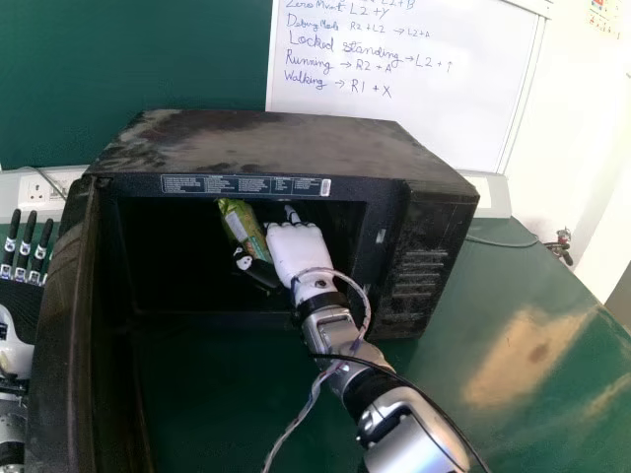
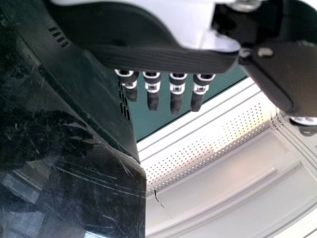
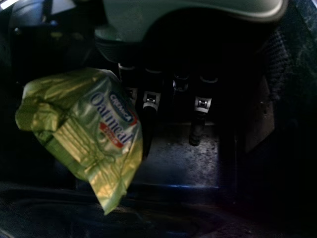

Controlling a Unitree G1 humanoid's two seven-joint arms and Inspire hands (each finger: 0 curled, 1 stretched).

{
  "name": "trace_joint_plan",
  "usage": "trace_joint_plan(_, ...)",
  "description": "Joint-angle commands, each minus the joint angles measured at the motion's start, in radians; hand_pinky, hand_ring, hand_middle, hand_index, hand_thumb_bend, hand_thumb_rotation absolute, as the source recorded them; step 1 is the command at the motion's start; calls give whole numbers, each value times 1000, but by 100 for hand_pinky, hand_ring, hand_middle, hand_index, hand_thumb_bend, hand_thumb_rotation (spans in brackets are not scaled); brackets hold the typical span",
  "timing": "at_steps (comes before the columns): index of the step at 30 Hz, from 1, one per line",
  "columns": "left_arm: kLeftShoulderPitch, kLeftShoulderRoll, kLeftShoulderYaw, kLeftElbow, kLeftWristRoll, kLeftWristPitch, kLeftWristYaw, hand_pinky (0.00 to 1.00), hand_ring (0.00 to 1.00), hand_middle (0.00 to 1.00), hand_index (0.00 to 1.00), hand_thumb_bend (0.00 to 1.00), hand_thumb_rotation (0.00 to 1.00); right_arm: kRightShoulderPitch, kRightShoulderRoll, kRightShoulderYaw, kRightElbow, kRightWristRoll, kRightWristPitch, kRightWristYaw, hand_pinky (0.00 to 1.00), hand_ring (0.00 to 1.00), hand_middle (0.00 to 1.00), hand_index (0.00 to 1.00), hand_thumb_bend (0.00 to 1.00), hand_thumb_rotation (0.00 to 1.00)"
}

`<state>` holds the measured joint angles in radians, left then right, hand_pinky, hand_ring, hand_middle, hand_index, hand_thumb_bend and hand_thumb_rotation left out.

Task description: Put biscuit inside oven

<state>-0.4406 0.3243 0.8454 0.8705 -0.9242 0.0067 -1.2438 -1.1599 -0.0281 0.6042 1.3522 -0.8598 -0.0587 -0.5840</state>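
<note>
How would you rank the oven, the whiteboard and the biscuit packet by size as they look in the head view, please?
1. Oven
2. Whiteboard, cut off by the view's edge
3. Biscuit packet, clearly smallest

A whiteboard (image 1: 414,108) bearing handwritten notes stands behind the green table (image 1: 532,296), near a wall socket (image 1: 39,189).

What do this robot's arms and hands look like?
The right hand has a white back and black digits with silvery bands. Its forearm is silver metal with black sections; a clear-sheathed cable and a black one run along it. The left hand also has black, silver-banded fingers.
</note>
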Motion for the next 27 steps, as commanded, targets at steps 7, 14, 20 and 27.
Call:
trace_joint_plan(7,62,-60,-4,70,-1,11,1,0,30,64,98,25,100,-17,15,7,-4,8,25,-21,77,81,86,72,65,10)
trace_joint_plan(14,63,-61,-5,67,-1,10,0,0,30,64,98,24,100,-15,19,3,-4,16,30,-9,90,92,95,82,77,15)
trace_joint_plan(20,64,-61,-7,65,1,4,4,0,29,64,98,25,100,-15,19,4,-7,23,25,-6,93,93,96,83,80,18)
trace_joint_plan(27,62,-60,-7,67,-2,9,-3,0,27,63,98,24,100,-13,23,4,-10,27,22,-6,93,94,96,83,81,18)
